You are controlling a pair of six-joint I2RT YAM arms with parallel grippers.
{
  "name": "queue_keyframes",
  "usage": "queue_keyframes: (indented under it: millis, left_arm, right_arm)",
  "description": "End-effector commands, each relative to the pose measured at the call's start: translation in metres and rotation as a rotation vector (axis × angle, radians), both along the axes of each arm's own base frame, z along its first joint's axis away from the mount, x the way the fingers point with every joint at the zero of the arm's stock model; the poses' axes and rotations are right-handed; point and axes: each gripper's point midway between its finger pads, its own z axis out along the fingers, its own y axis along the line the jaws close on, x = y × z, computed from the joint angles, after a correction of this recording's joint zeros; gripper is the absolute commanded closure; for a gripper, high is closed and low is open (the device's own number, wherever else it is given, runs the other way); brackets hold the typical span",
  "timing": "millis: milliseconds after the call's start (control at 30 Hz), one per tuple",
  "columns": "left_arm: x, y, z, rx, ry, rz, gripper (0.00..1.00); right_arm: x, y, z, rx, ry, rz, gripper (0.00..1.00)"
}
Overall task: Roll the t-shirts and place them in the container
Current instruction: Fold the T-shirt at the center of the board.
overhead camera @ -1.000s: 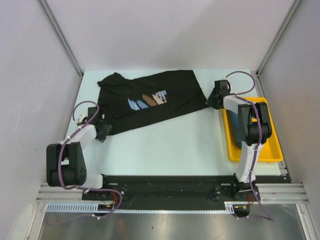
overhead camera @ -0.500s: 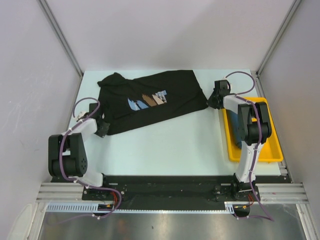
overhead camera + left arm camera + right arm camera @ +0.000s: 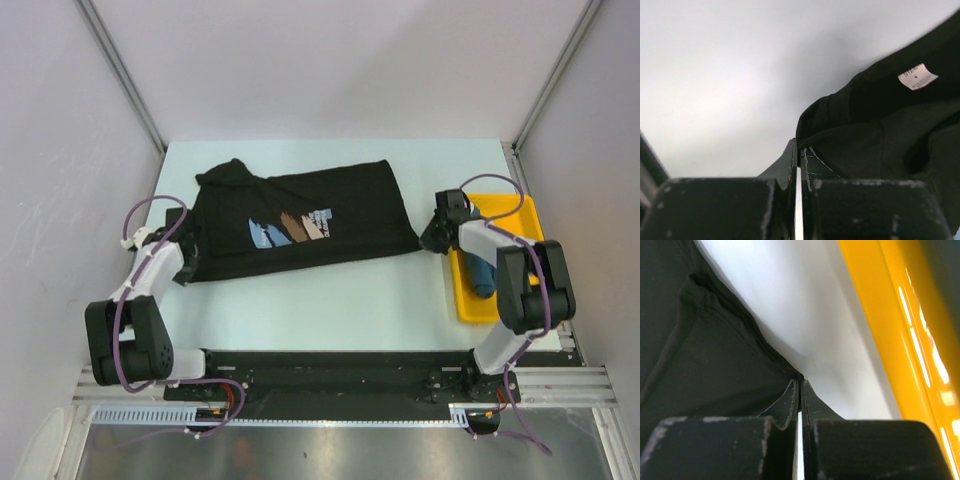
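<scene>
A black t-shirt (image 3: 340,200) with a blue, brown and white chest print lies spread flat, print up, on the pale table. My left gripper (image 3: 189,262) is shut on its left edge; in the left wrist view the jaws (image 3: 799,150) pinch black cloth (image 3: 890,130) near a white size label (image 3: 918,77). At the shirt's right corner my right gripper (image 3: 429,237) is shut too; the right wrist view shows its tips (image 3: 801,382) closed on the hem (image 3: 705,355). A teal-blue t-shirt (image 3: 482,272) lies rolled up in the yellow tray (image 3: 470,308).
The yellow tray (image 3: 890,315) stands along the table's right side, close to my right gripper. White walls with metal posts enclose the table on the left, back and right. The arm bases sit on a black rail at the near edge.
Both grippers have shut on the black shirt's ends and drawn it nearer, straightening it. The right arm swung to the right over the tray, uncovering the teal shirt.
</scene>
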Motion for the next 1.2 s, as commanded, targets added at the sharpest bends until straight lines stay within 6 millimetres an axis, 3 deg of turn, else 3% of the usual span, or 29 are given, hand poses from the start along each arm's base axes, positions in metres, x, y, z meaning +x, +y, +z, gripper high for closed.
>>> queue_keyframes:
  millis: [0, 67, 133, 200, 233, 333, 400, 433, 500, 533, 567, 633, 833, 1000, 1067, 1167]
  left_arm:
    - [-0.044, 0.024, -0.001, 0.075, 0.039, 0.13, 1.0]
    - [-0.057, 0.024, -0.012, 0.058, 0.055, 0.159, 1.0]
    - [-0.064, 0.025, -0.019, 0.036, 0.044, 0.184, 0.98]
    - [-0.078, 0.025, -0.032, 0.015, 0.067, 0.212, 0.98]
    - [-0.077, 0.026, -0.034, 0.012, 0.05, 0.213, 0.98]
    - [-0.086, 0.025, -0.045, -0.003, 0.055, 0.224, 0.94]
    - [-0.088, 0.026, -0.045, -0.002, 0.047, 0.216, 0.84]
    - [-0.086, 0.027, -0.043, 0.004, 0.038, 0.209, 0.79]
    - [-0.082, 0.028, -0.036, 0.008, 0.023, 0.192, 0.55]
    - [-0.074, 0.027, -0.029, 0.001, -0.003, 0.169, 0.48]
    - [-0.067, 0.028, -0.022, 0.006, -0.025, 0.143, 0.38]
    - [-0.051, 0.027, -0.007, 0.0, -0.056, 0.061, 0.32]
    - [-0.019, 0.016, 0.033, 0.039, -0.172, -0.183, 0.34]
    - [-0.021, -0.015, 0.022, 0.004, -0.123, -0.322, 0.32]
    - [-0.027, -0.022, 0.016, -0.019, -0.111, -0.334, 0.35]
    - [-0.043, -0.016, 0.018, 0.022, -0.113, -0.246, 0.45]
  right_arm:
    - [-0.042, -0.005, 0.004, 0.023, 0.004, -0.074, 1.0]
    - [-0.059, -0.005, 0.009, 0.028, -0.01, -0.094, 1.0]
    - [-0.086, -0.007, -0.008, 0.044, 0.032, -0.122, 1.0]
    - [-0.098, -0.007, -0.005, 0.069, 0.009, -0.137, 1.0]
    - [-0.112, -0.009, -0.014, 0.072, 0.033, -0.153, 1.0]
    - [-0.127, -0.006, -0.013, 0.076, 0.014, -0.161, 1.0]
    - [-0.131, -0.005, -0.01, 0.07, 0.0, -0.161, 1.0]
    - [-0.131, -0.005, -0.006, 0.076, -0.015, -0.163, 0.89]
    - [-0.13, -0.003, -0.003, 0.086, -0.026, -0.155, 0.7]
    - [-0.128, -0.002, 0.001, 0.091, -0.042, -0.144, 0.51]
    - [-0.125, -0.001, 0.005, 0.089, -0.059, -0.132, 0.45]
    - [-0.119, 0.0, 0.014, 0.085, -0.096, -0.116, 0.38]
    - [-0.089, 0.011, 0.066, 0.007, -0.231, -0.017, 0.35]
    - [-0.061, 0.048, 0.097, -0.005, -0.298, 0.116, 0.34]
    - [-0.057, 0.06, 0.096, -0.009, -0.288, 0.156, 0.34]
    - [-0.056, 0.084, 0.096, -0.021, -0.302, 0.232, 0.34]
